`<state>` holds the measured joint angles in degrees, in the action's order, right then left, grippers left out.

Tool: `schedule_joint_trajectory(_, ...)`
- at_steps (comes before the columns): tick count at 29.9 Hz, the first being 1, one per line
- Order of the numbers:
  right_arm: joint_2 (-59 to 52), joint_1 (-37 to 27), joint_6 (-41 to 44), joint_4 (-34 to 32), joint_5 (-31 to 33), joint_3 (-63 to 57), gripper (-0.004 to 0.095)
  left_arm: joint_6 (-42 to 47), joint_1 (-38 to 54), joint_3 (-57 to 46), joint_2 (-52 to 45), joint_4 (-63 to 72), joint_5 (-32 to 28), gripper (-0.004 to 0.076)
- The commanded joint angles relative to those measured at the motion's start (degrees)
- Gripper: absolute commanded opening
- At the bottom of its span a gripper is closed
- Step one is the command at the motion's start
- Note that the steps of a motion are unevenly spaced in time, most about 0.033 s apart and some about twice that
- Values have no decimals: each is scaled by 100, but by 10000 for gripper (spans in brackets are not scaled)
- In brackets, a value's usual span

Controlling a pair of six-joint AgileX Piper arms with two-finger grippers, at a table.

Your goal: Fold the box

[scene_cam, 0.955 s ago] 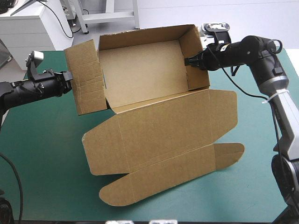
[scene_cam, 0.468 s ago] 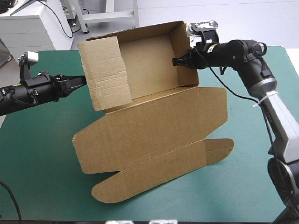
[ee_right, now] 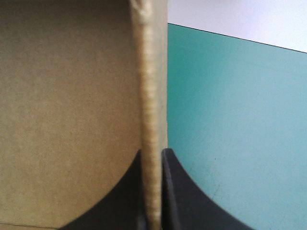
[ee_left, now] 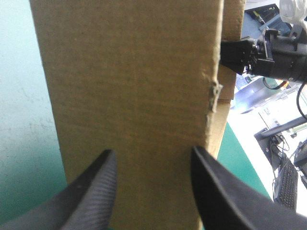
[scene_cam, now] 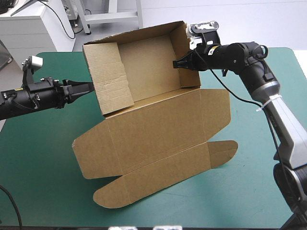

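Note:
The brown box (scene_cam: pixel 153 129) lies with its lid flat toward the near edge and its tray (scene_cam: pixel 148 67) tipped up at the back. My right gripper (scene_cam: pixel 178 63) is shut on the tray's right wall (scene_cam: pixel 191 52); in the right wrist view the wall's edge (ee_right: pixel 152 96) runs up between the black fingers (ee_right: pixel 175 191). My left gripper (scene_cam: pixel 87 87) is open just left of the tray's left wall flap (scene_cam: pixel 112 79), which leans inward. The left wrist view has the board (ee_left: pixel 129 86) close ahead of its spread fingers (ee_left: pixel 100 177), with nothing between them. The right gripper (ee_left: pixel 232 53) shows beyond the board's edge.
The lid's rounded flaps (scene_cam: pixel 223 153) rest on the teal-green cover (scene_cam: pixel 43 158) near the front. Bare cover shows left of the box and at the right front. The tray's back wall stands over the table's far edge.
The right gripper has pulled the tray leftward and tipped it more upright. The left wall flap has swung inward. The left gripper now stands off the flap with its fingers apart.

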<state>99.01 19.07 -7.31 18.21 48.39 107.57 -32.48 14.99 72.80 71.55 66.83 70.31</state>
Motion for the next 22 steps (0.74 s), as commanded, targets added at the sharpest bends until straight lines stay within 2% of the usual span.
schedule_joint_trajectory(1, -287, 47, 91, 196, -389, 169, -19, 37, -12, 187, -162, 409, 365, 478)
schedule_joint_trajectory(8, -203, 279, 91, 40, -410, 169, -17, 425, -24, 187, -173, 356, 365, 489)
schedule_joint_trajectory(11, -118, 447, 141, 1, -445, 169, -17, 496, -178, 187, -173, -52, 190, 489)
schedule_joint_trajectory(16, -18, 701, 230, -11, -768, 169, -17, 1204, -858, 187, -173, -1428, -413, 487)
schedule_joint_trajectory(22, -9, 926, 335, -361, -702, 169, -17, 2428, -1747, 187, -162, -3068, -1456, 464)
